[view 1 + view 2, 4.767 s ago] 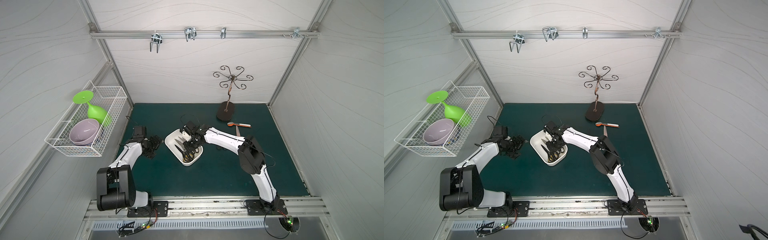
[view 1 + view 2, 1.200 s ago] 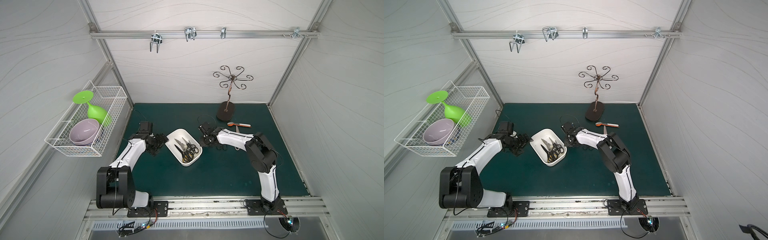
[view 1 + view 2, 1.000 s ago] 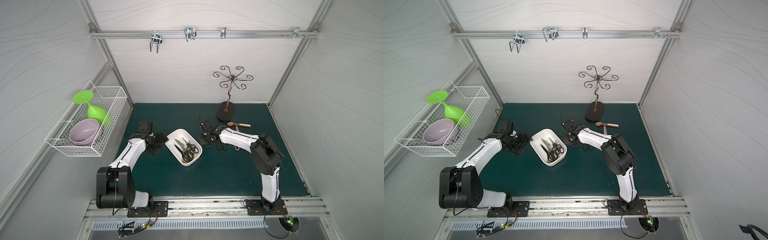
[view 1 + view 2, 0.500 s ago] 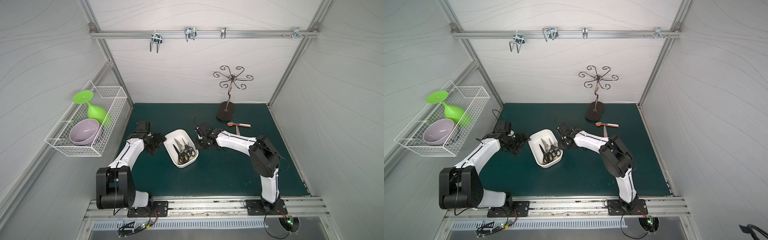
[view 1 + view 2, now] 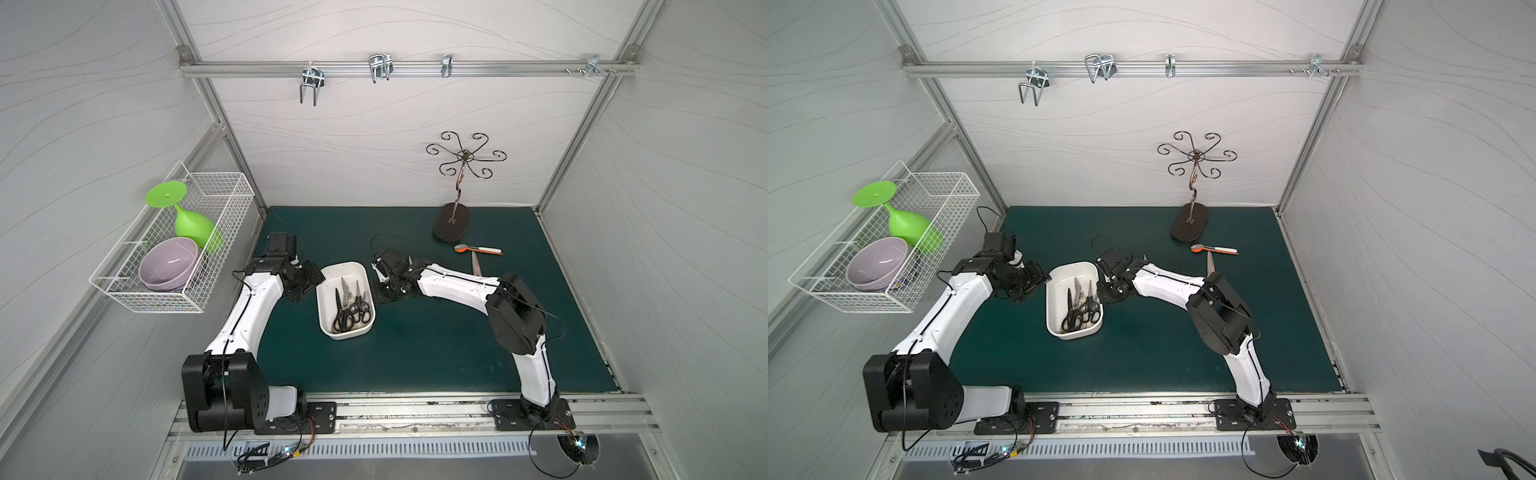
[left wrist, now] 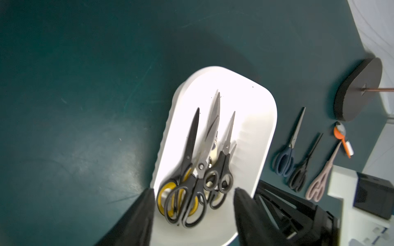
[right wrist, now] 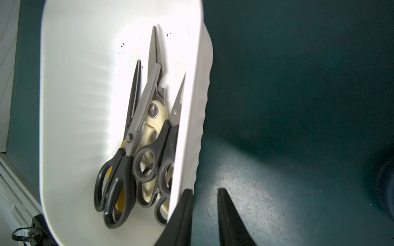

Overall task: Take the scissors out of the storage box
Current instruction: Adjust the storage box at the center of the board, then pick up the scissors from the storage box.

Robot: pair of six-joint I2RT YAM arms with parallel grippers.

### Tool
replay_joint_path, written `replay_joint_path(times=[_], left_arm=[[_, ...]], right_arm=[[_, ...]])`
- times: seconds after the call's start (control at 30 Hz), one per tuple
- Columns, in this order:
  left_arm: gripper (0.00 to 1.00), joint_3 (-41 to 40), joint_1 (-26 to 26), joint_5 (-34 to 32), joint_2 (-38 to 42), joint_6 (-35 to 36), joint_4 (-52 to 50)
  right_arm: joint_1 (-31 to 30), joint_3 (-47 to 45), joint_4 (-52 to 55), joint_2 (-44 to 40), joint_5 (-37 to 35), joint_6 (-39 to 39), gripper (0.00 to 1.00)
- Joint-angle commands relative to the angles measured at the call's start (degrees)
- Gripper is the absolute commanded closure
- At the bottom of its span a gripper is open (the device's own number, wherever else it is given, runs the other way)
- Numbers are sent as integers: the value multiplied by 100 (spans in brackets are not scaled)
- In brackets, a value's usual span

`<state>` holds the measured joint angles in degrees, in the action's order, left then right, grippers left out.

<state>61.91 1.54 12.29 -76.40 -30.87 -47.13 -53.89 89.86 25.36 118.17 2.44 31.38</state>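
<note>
My tools flank the storage box [image 5: 326,291], both empty.
I hold my left tool [image 6: 194,190] spread wide above the handles of the scissors [image 6: 200,161] lying in the box, mid-frame on the desk [image 5: 415,353]; my right tool [image 7: 204,191] is narrowly parted, just beside its outer wall.

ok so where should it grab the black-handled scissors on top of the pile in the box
Probably pinch the neck just behind the pivot of the black-handled scissors, coming straight down from above. They lie flat on top of the other pairs, and the storage box wall blocks a sideways approach.
</note>
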Motion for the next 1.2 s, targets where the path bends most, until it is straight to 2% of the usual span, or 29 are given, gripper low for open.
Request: replay_joint_path(times=[0.0, 0.07, 0.2, 0.4, 0.53, 0.73, 1.17], left_arm=[[50, 159, -428, -99, 73, 282, -529], [57, 102, -743, -117, 81, 247, -665], [61, -172, -1306, -181, 132, 11, -693], [68, -508, -1780, -208, 145, -346, -525], [70, -510, -1940, -242, -74, -419, -363], [67, -500, -2035, -338, -458, -367, -132], [69, -739, -2193, -319, -951, -568, 498]], right_arm=[[254, -319, 85, -463, 35, -143, 75], [403, -460, 127, -664, 96, -213, 74], [582, -659, 223, -1014, 137, -341, 74], [787, -961, 274, -1524, 143, -498, 73], [997, -1158, 368, -1743, 179, -611, 73], [1244, -1423, 359, -1960, 227, -650, 73], [1353, -1501, 329, -1938, 341, -642, 73]])
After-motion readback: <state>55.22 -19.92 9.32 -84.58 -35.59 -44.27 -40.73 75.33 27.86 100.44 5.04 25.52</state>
